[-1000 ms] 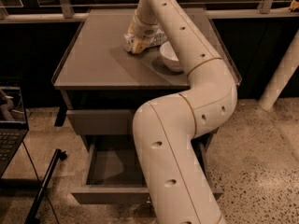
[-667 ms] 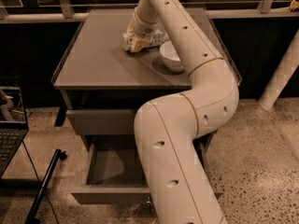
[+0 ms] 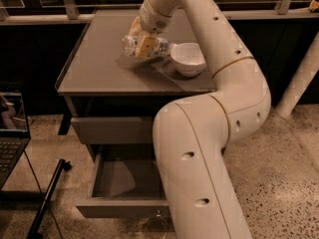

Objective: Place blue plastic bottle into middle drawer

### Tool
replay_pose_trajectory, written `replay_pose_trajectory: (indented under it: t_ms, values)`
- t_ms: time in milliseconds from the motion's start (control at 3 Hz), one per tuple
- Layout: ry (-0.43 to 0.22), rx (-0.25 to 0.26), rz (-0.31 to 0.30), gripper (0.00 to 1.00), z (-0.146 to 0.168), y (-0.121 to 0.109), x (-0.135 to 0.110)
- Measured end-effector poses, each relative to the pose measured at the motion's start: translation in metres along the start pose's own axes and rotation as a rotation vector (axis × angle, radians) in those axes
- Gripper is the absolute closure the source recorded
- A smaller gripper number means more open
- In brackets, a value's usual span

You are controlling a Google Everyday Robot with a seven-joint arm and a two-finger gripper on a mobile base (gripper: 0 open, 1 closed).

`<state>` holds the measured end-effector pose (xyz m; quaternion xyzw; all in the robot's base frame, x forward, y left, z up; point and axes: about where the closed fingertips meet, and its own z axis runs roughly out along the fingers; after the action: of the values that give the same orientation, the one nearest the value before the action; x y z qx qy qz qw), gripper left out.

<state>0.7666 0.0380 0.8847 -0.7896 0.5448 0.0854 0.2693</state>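
Small clear blue plastic bottle point(image 3: 160, 48) is clamped, looks like, by the gripper point(image 3: 144, 45) beside the round white bowl point(image 3: 188, 62). Grey-brown middle drawer point(image 3: 123, 208) is pulled open.

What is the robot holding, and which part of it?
The gripper sits across the middle of the blue plastic bottle above the cabinet top; it truly grips it.

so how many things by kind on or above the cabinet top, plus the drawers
blue plastic bottle: 1, in the air above the cabinet top, gripper at it
white bowl: 1
drawers: 2, upper drawer shut, middle drawer open
total: 4
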Motion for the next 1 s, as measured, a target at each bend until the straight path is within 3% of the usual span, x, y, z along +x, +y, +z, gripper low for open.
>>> replay_pose_trajectory:
  t_ms: [333, 667, 1000]
  values:
    - [-0.110, -0.069, 0.034, 1.00, -0.014, 0.025, -0.030]
    - [-0.173, -0.034, 0.053, 1.00, -0.049, 0.038, -0.062]
    - [-0.206, 0.113, 0.045, 1.00, -0.107, 0.046, -0.101]
